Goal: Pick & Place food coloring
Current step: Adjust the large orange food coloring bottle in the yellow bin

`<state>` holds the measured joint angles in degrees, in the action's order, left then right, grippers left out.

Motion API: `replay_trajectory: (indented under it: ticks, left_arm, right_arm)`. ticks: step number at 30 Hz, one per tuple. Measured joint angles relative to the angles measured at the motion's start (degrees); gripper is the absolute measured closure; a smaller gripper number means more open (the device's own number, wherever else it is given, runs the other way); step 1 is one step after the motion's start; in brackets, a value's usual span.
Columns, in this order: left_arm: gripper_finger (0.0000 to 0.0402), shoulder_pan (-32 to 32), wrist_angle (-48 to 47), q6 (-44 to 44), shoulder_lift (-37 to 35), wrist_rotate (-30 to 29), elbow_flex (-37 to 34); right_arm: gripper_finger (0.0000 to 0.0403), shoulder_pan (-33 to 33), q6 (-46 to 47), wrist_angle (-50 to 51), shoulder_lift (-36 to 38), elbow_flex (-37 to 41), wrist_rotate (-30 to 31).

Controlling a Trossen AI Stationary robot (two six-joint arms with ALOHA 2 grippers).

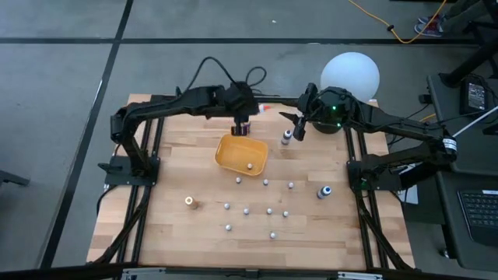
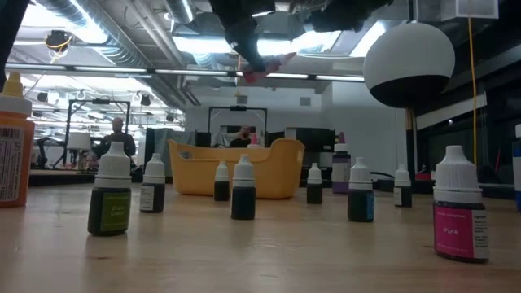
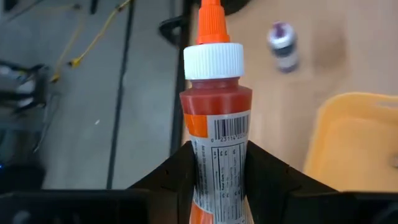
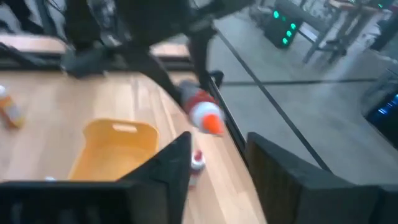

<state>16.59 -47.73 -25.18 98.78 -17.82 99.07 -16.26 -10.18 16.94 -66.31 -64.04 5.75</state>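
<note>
The left tool [image 3: 217, 180] holds one bottle [image 3: 214, 124] of red liquid, its two dark fingers [image 3: 168, 177] closed against the bottle's sides below a white ribbed collar and an orange tip. A barcode with small digits and a panel of fine print show on its label, too small to read; the bottle's base is hidden between the fingers. In the overhead view this tool [image 1: 240, 127] hangs over the far rim of the single orange tray [image 1: 230, 158], which lies just nearer on the tabletop [image 1: 171, 225].

One small bottle [image 1: 249, 165] lies inside the tray. Nearer than the tray, about ten tiny white-capped bottles [image 1: 247, 210] stand scattered and well apart; their cap colours are hard to make out from above. An orange-topped one [image 1: 189, 201] stands off toward the left arm's side, and a blue-labelled one [image 1: 323, 191] toward the right arm's side.

At table height, the closest bottle [image 2: 460, 207] bears a pink label reading "Pink"; another [image 2: 110, 191] has a green label, unreadable.

The right tool [image 1: 294, 124] hangs beyond the tray's right corner, fingers [image 4: 171, 165] spread with nothing between them, one purple-labelled bottle [image 1: 287, 138] just beside it.

A white globe [image 1: 352, 74] sits past the tabletop's far edge.
</note>
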Motion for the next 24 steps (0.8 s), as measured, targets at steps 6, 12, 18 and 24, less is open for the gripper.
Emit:
replay_trajectory:
  ticks: [6, 12, 18, 24]
  left_arm:
    - [0.0292, 0.86, 0.6, -0.77, -0.29, -2.84, 2.12]
    - [0.0292, 0.66, 3.18, -1.42, -0.29, -3.22, 2.23]
    - [0.0293, 0.28, 3.53, -2.57, -0.33, -3.32, 2.23]
    - [0.0293, -0.88, 4.65, -3.6, -0.33, -3.28, 2.23]
  right_arm:
    - [0.0142, -1.47, 2.64, -3.95, -2.86, -0.05, -0.31]
    - [0.0116, -1.66, 2.47, -9.75, -7.16, -0.03, -1.41]
    - [0.0115, -2.18, 2.45, -14.03, -8.82, -0.03, -1.65]
    - [0.0115, -3.84, 2.68, -14.13, -9.48, -0.01, -3.51]
